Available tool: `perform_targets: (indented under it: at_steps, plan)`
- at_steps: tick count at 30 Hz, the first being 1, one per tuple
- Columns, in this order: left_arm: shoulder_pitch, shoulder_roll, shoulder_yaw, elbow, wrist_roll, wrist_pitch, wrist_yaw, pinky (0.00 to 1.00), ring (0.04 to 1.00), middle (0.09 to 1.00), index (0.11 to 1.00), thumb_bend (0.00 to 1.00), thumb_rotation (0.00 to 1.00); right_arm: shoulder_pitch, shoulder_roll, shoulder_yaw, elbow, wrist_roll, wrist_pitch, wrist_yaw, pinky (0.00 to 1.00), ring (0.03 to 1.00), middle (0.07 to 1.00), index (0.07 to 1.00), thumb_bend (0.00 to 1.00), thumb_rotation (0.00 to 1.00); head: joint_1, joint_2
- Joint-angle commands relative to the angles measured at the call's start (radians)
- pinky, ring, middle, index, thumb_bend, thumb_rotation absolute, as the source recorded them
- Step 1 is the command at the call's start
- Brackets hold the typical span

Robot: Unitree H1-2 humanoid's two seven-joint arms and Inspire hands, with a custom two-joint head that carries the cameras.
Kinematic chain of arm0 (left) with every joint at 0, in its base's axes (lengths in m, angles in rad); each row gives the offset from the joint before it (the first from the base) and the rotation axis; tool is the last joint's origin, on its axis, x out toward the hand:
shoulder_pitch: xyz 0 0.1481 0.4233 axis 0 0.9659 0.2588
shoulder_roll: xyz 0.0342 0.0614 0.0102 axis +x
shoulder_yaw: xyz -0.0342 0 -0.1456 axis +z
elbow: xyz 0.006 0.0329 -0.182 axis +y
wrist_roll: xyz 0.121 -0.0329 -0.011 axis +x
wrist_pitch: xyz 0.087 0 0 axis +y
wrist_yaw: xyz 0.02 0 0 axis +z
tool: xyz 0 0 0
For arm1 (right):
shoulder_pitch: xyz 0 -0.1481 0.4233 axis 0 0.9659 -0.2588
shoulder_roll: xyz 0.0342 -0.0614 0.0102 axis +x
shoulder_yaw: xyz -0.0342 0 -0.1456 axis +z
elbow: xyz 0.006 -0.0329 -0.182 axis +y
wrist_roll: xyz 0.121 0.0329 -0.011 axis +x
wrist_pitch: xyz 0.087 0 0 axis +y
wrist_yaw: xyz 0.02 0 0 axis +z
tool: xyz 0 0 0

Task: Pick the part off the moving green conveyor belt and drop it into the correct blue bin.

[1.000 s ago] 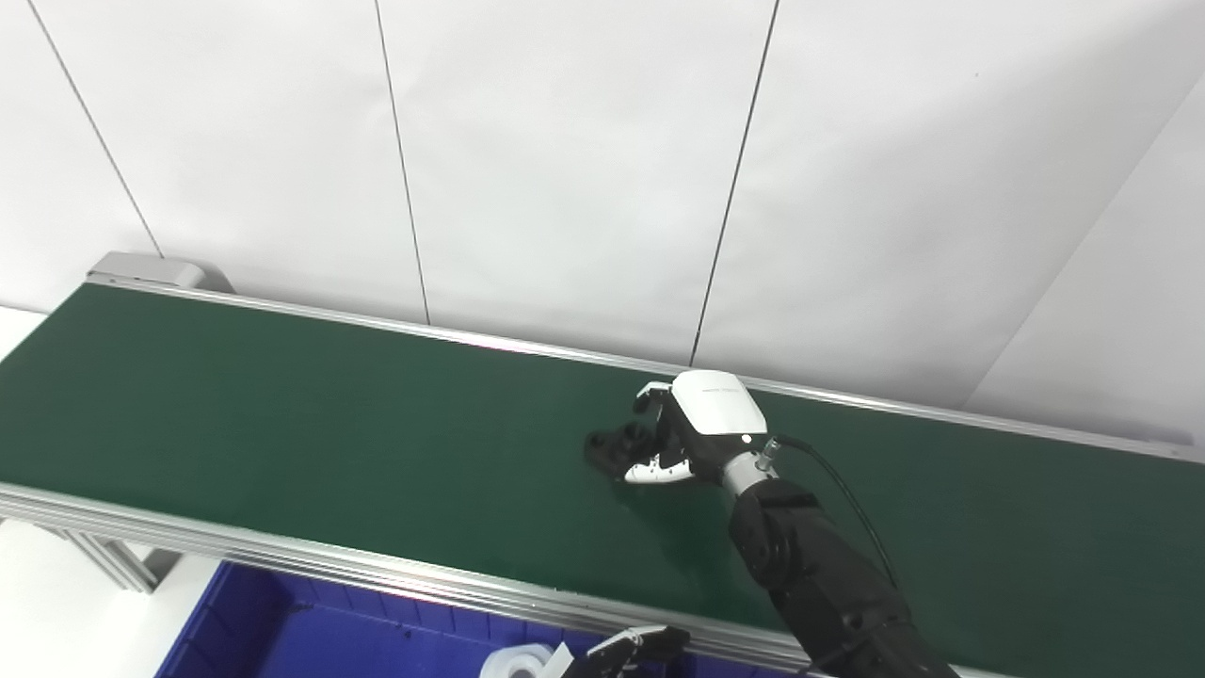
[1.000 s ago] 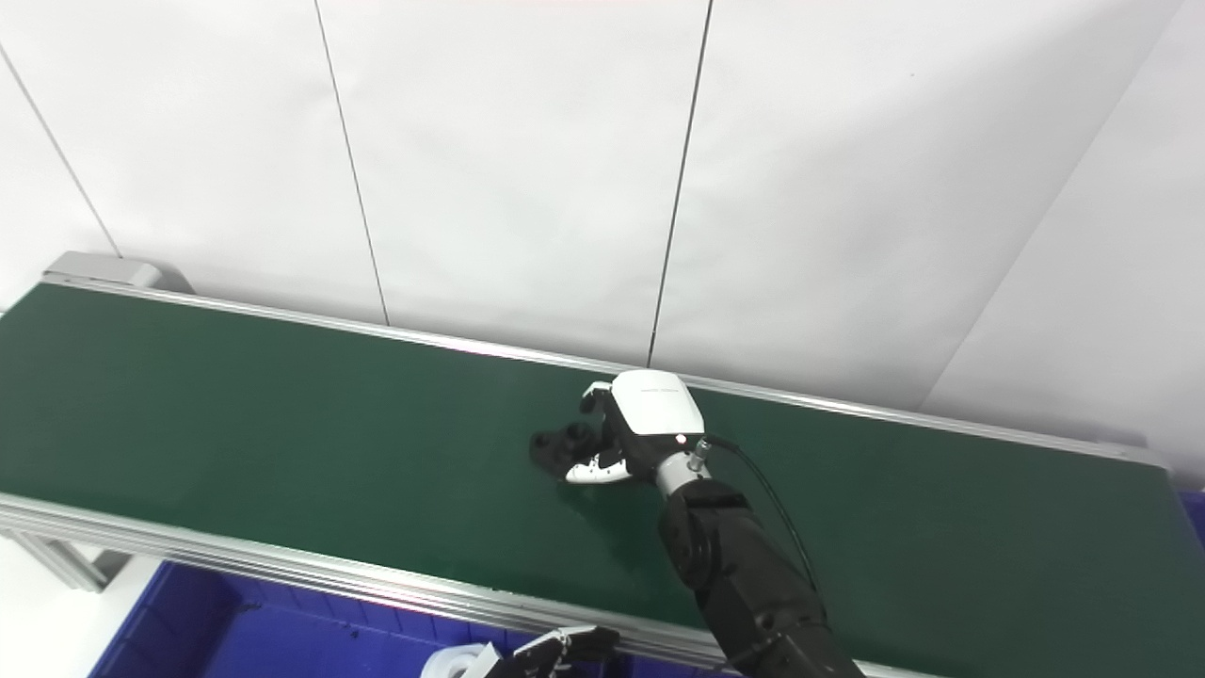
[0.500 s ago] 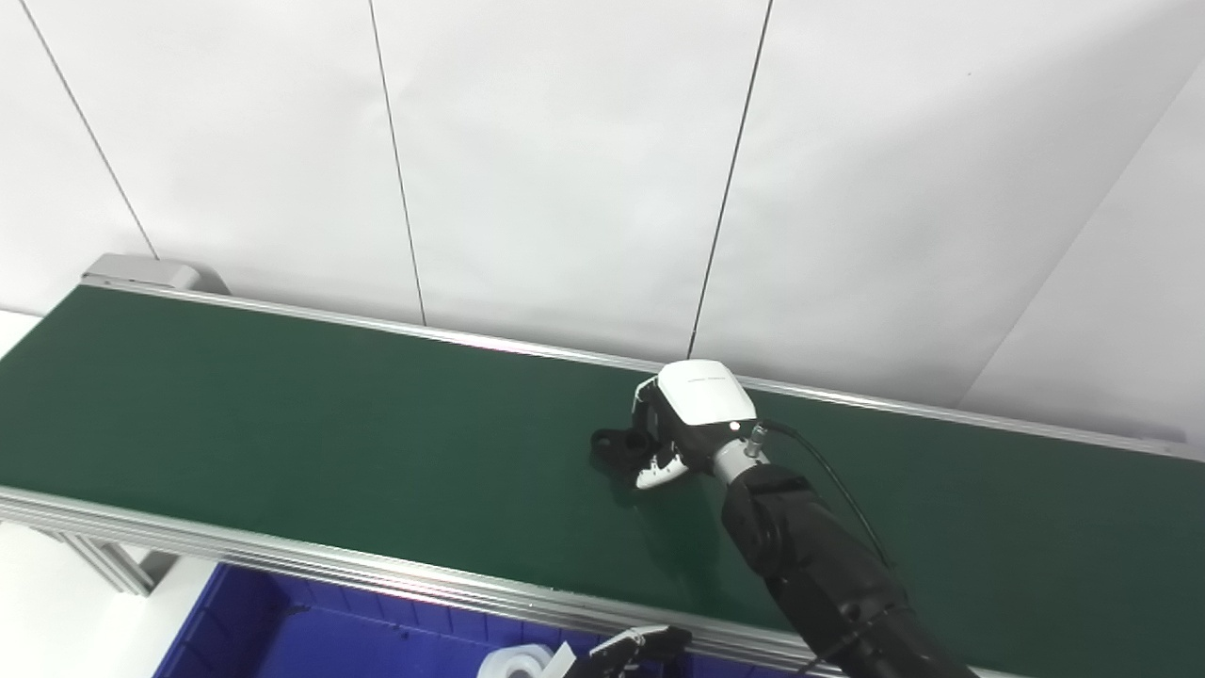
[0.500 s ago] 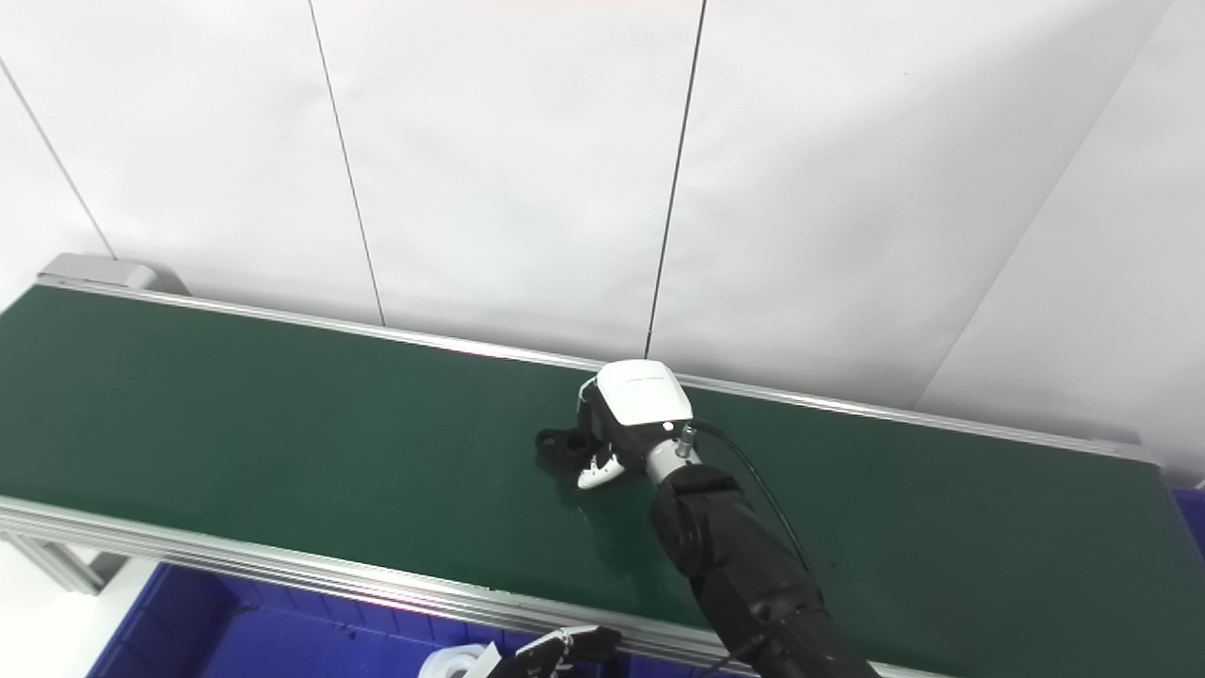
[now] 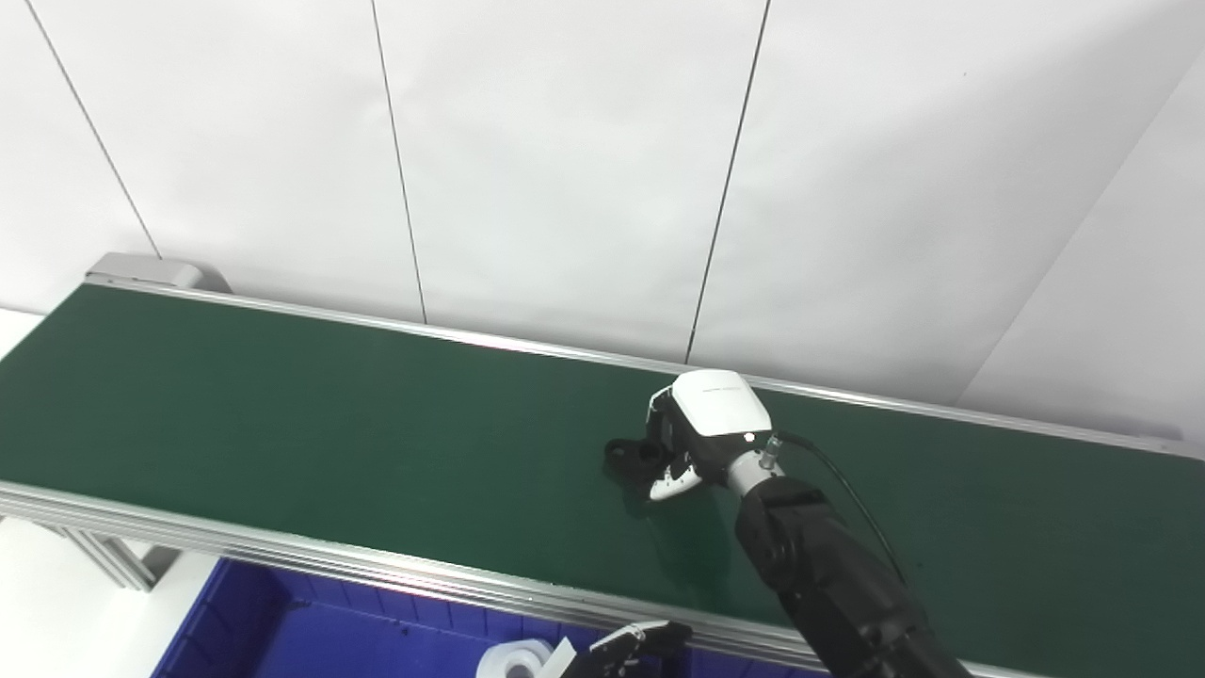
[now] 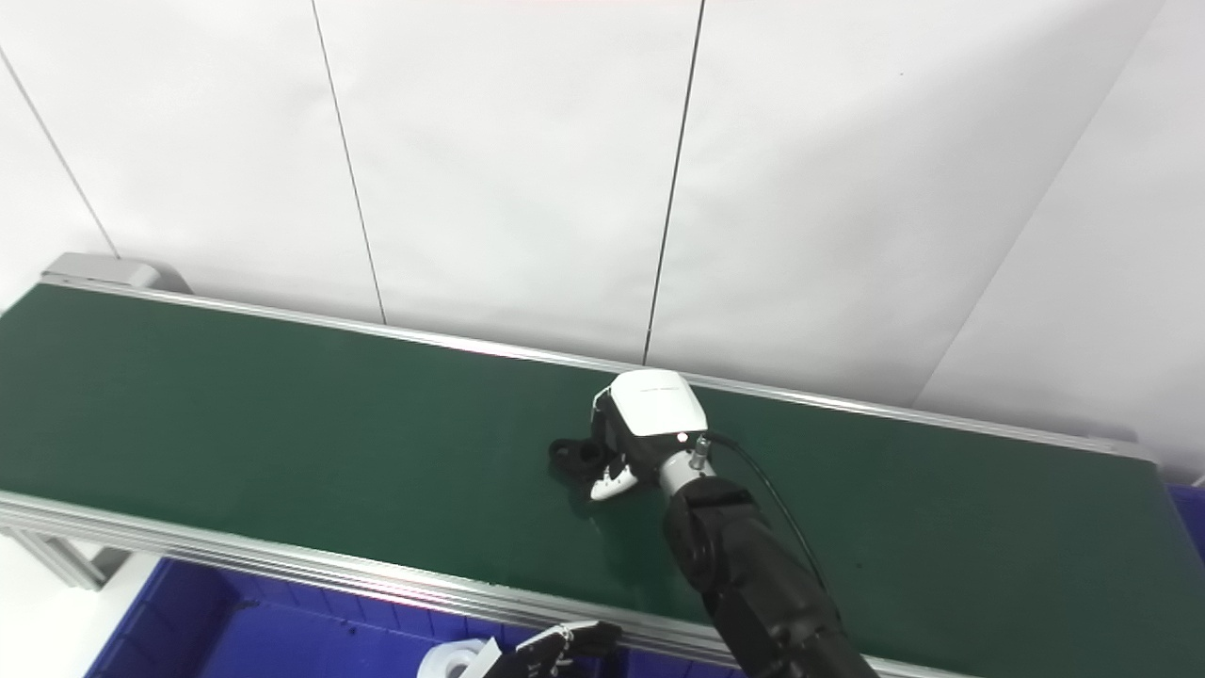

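Note:
A small black part (image 5: pixel 626 456) lies on the green conveyor belt (image 5: pixel 282 424) near its middle. My right hand (image 5: pixel 701 433) has a white back and is curled around the part from the right, fingers closed on it, low on the belt. The same hand (image 6: pixel 640 435) and part (image 6: pixel 571 455) show in the right eye view. My left hand (image 5: pixel 626 652) is at the bottom edge below the belt, over the blue bin (image 5: pixel 311 636); only its fingertips show.
The belt has aluminium side rails (image 5: pixel 282 556) and a white panel wall behind. A white tape roll (image 5: pixel 513 659) lies in the blue bin below the belt's near edge. A second blue bin edge (image 6: pixel 1188 499) shows at far right.
My right hand's fingers closed around the black part, and hand and part shifted slightly to the right along the belt. The left hand stayed put.

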State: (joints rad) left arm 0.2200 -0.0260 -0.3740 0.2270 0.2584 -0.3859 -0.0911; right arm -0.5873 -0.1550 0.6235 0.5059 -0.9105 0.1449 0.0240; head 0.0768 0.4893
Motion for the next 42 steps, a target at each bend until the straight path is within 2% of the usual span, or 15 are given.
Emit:
perform_targets:
  at_steps: [1,7,13,16,20,25,28,30,36,39,42]
  plan:
    - [0.0,-0.008,-0.002,-0.033,-0.015,-0.012,-0.002,0.76,0.832,0.832,0.805,0.59,0.8,0.009,-0.008,-0.008,-0.063,0.007,0.01,0.028,0.19,0.245,0.319,0.48,0.51,0.15,-0.007,0.004]
    - [0.001,0.009,0.002,-0.049,-0.035,-0.013,-0.017,0.78,0.841,0.838,0.816,0.57,0.82,0.024,-0.007,-0.038,-0.211,-0.006,0.053,0.092,0.24,0.301,0.391,0.493,0.5,0.16,-0.062,0.019]
    - [0.003,0.025,0.01,-0.064,-0.07,-0.018,-0.042,0.81,0.861,0.855,0.835,0.61,0.89,0.041,0.001,-0.065,-0.345,-0.022,0.083,0.145,0.21,0.278,0.371,0.493,0.5,0.16,-0.12,0.042]
    - [0.009,0.037,0.015,-0.091,-0.091,0.004,-0.062,0.84,0.875,0.87,0.848,0.59,0.92,0.06,-0.002,-0.077,-0.429,-0.037,0.103,0.185,0.22,0.28,0.372,0.493,0.5,0.16,-0.167,0.063]
    - [0.015,0.049,0.019,-0.115,-0.121,0.019,-0.084,0.81,0.872,0.876,0.854,0.59,0.94,0.088,-0.013,-0.084,-0.506,-0.067,0.117,0.222,0.21,0.269,0.362,0.491,0.5,0.16,-0.205,0.074]
    - [0.03,0.065,0.024,-0.164,-0.14,0.057,-0.103,0.8,0.886,0.896,0.877,0.59,0.98,0.139,-0.032,-0.097,-0.614,-0.11,0.13,0.29,0.18,0.243,0.329,0.487,0.5,0.16,-0.258,0.112]
    - [0.04,0.072,0.031,-0.187,-0.165,0.07,-0.114,0.83,0.895,0.897,0.881,0.61,0.98,0.172,-0.05,-0.105,-0.67,-0.135,0.126,0.323,0.18,0.24,0.321,0.486,0.5,0.16,-0.278,0.129]
    - [0.048,0.082,0.035,-0.214,-0.18,0.082,-0.121,0.83,0.901,0.902,0.885,0.6,0.98,0.21,-0.073,-0.113,-0.717,-0.147,0.113,0.337,0.17,0.235,0.323,0.488,0.5,0.16,-0.32,0.162]
    - [0.064,0.115,0.058,-0.295,-0.226,0.14,-0.143,0.88,0.91,0.899,0.894,0.58,0.98,0.315,-0.14,-0.156,-0.839,-0.161,0.1,0.392,0.16,0.224,0.306,0.485,0.5,0.16,-0.405,0.218]
    - [0.066,0.132,0.072,-0.333,-0.24,0.174,-0.149,0.87,0.903,0.89,0.894,0.57,0.98,0.367,-0.177,-0.18,-0.889,-0.172,0.087,0.414,0.19,0.257,0.358,0.49,0.5,0.16,-0.442,0.237]
    - [0.065,0.148,0.085,-0.363,-0.257,0.201,-0.157,0.85,0.895,0.884,0.896,0.57,0.98,0.423,-0.208,-0.202,-0.943,-0.171,0.087,0.454,0.19,0.259,0.355,0.49,0.5,0.16,-0.476,0.257]
